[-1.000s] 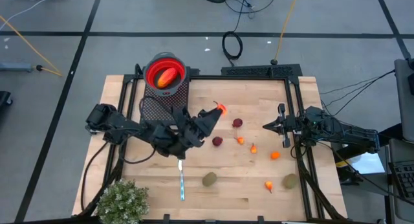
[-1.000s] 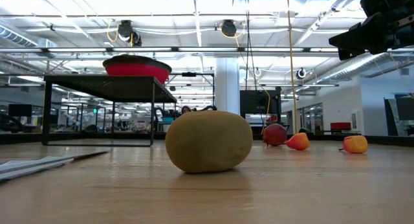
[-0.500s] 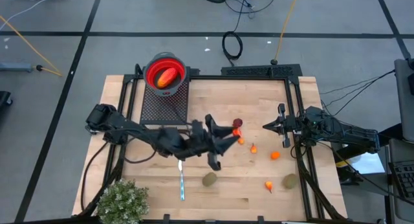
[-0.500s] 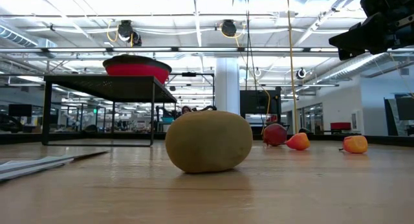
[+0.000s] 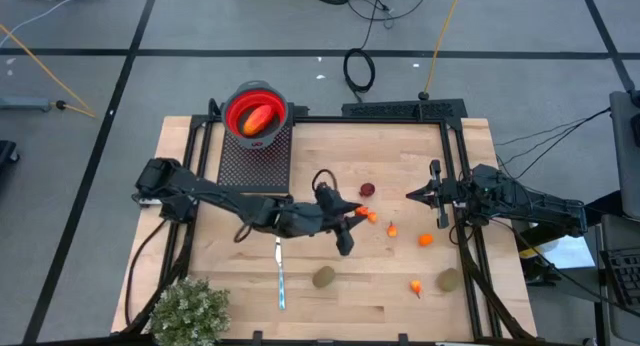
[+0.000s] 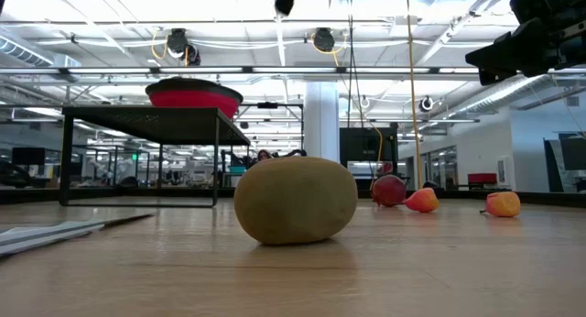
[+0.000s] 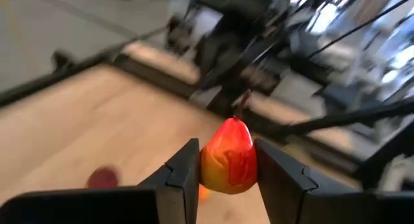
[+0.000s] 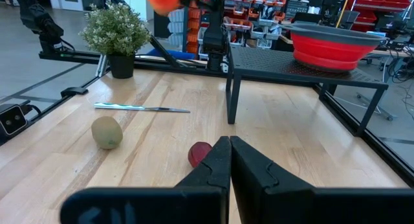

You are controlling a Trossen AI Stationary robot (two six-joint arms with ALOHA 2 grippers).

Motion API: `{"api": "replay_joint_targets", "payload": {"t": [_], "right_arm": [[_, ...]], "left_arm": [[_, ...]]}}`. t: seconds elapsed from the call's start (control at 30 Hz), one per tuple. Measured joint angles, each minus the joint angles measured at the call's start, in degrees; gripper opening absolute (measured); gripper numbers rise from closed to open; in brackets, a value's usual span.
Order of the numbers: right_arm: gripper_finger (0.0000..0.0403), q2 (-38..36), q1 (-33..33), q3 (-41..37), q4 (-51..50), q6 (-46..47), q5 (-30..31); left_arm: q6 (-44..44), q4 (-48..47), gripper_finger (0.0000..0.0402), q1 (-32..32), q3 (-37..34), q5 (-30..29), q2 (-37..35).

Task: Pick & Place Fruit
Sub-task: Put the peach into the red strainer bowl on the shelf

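Aloft, the left hand (image 7: 223, 175) clamps a red-orange fruit piece (image 7: 229, 158) clear of the surface (image 5: 400, 156). Presumably it is bound for the red bowl (image 5: 255, 114); the right hand (image 8: 229, 160), pressed closed, waits at the edge.

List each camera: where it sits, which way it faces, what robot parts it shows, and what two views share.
High view: overhead, straight down; both arms, the left gripper holding a red-orange fruit.
Low view: table height, level past a kiwi.
Left wrist view: past its own fingers clamping the fruit.
Right wrist view: past its shut right gripper toward the red bowl.
Shared: kiwi, bowl.
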Motion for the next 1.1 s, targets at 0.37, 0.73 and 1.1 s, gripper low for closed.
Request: {"api": "replay_joint_targets", "payload": {"t": [0.37,0.73,1.1], "right_arm": [[0.0000,0.0,0.0,0.0,0.0,0.0,0.0],[0.0000,0.0,0.0,0.0,0.0,0.0,0.3],[0.0000,0.0,0.0,0.0,0.0,0.0,0.4]], "left_arm": [[-2.0,-23.4,0.0122,7.1,0.0,-0.3,-8.0],[8.0,-35.8,0.0122,17.1,0.0,-3.3,-18.6],[15.6,-43.9,0.0122,30.3,0.0,-4.6,-22.3]]}}
